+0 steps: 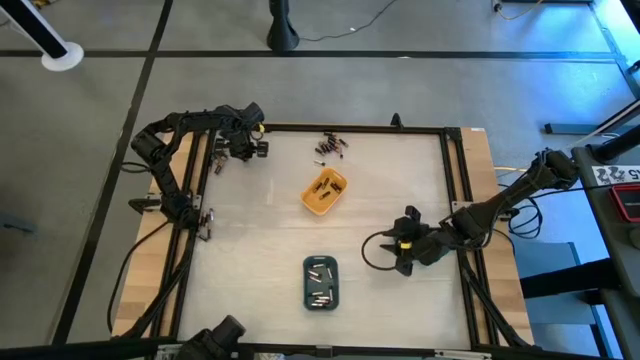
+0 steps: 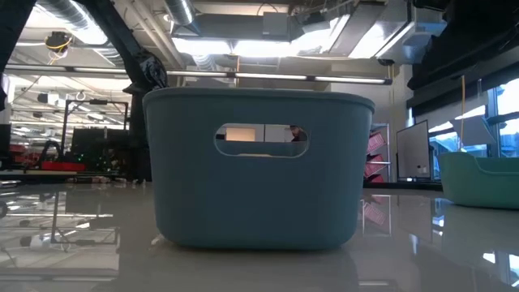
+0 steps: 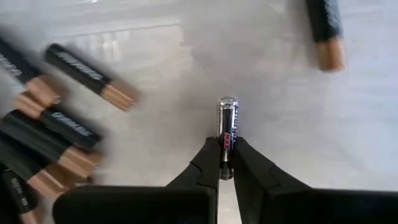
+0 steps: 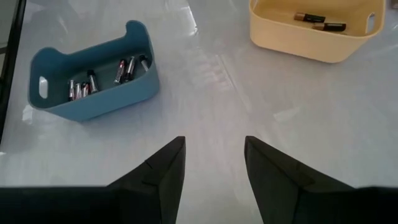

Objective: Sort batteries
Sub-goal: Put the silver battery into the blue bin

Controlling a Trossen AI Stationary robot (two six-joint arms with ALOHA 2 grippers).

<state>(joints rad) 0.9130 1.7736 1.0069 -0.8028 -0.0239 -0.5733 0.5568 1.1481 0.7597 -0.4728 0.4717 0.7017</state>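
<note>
Sorting bench (image 1: 250,220), seen from above: a pale work surface framed by dark rails, with an arm at each side. The left arm reaches to the far left corner; the right arm waits at the near right. The slate-blue tray (image 1: 320,283) sits near the front centre and already holds several silver cells (image 4: 124,68); the orange tray (image 1: 324,192) stands mid-bench with a few dark, copper-tipped cells (image 4: 320,22) inside. A loose cluster of unsorted batteries (image 1: 331,146) lies on the bench at the far centre.

The left end effector (image 3: 227,168) is closed on one silver battery (image 3: 227,127), pinched at its lower end only, with copper-tipped cells (image 3: 90,76) lying close by on the bench. The right end effector (image 4: 214,168) hangs above bare bench with its jaws apart and nothing between them.

Risk: since the grip takes only the cell's end, the smooth cylinder may pivot or slip free on lifting; a fall could scatter the neighbouring cells. Misreading the type would send it to the wrong tray.
</note>
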